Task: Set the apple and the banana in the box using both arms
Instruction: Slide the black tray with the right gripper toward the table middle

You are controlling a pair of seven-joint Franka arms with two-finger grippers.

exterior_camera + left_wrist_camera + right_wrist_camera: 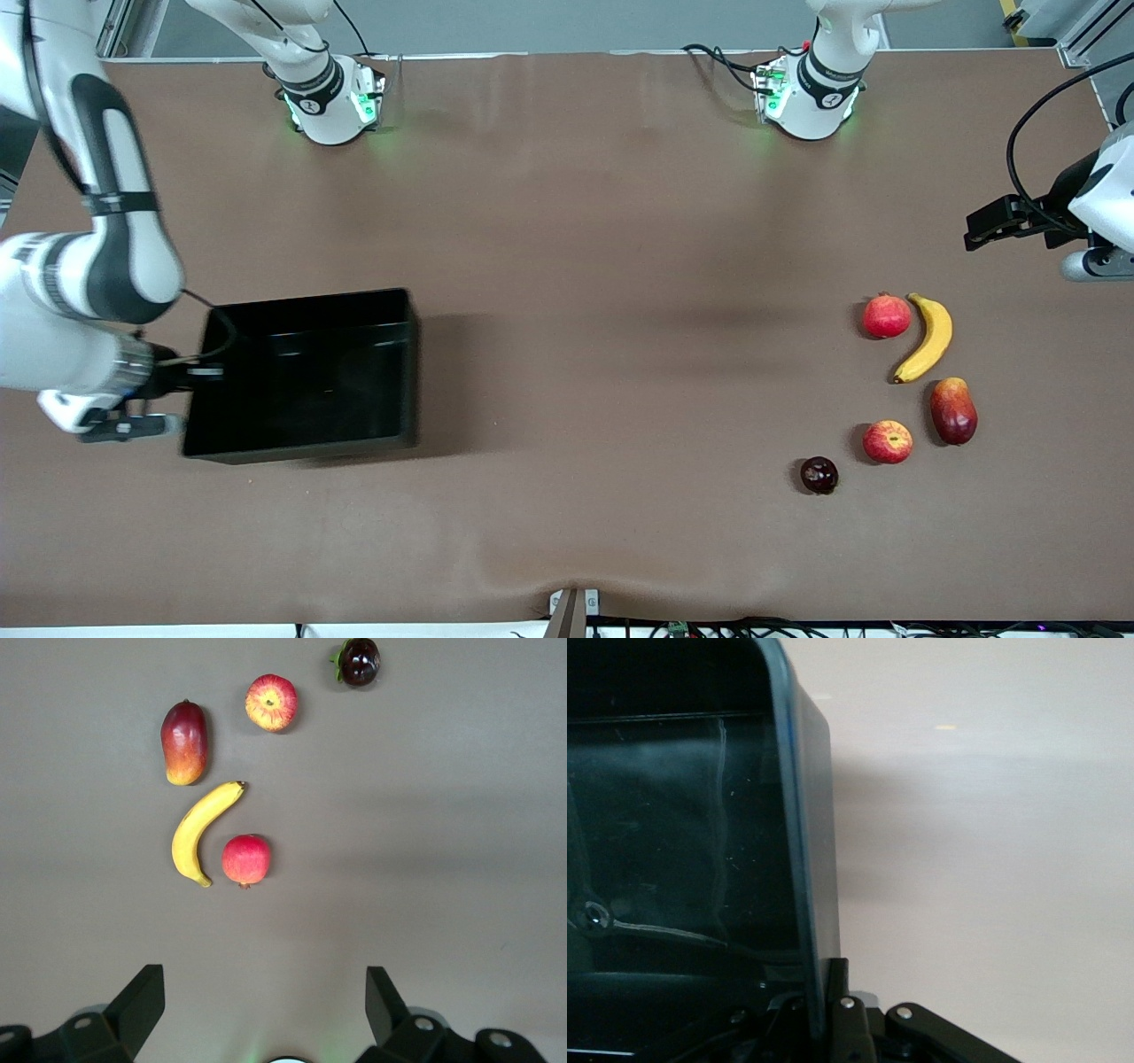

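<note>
A robotics lab: brown-covered table [567, 221], bolted arm bases [332, 102], trailing cables [718, 58].

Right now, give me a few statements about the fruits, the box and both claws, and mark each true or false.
1. The box holds no fruit. True.
2. The right claw is clamped on the box wall. True.
3. The left claw holds the banana. False: it is open and bare, up over the table at the left arm's end.
4. The apple lies nearer the front camera than the banana. True.
5. The apple touches the banana. False: they lie apart.
</note>
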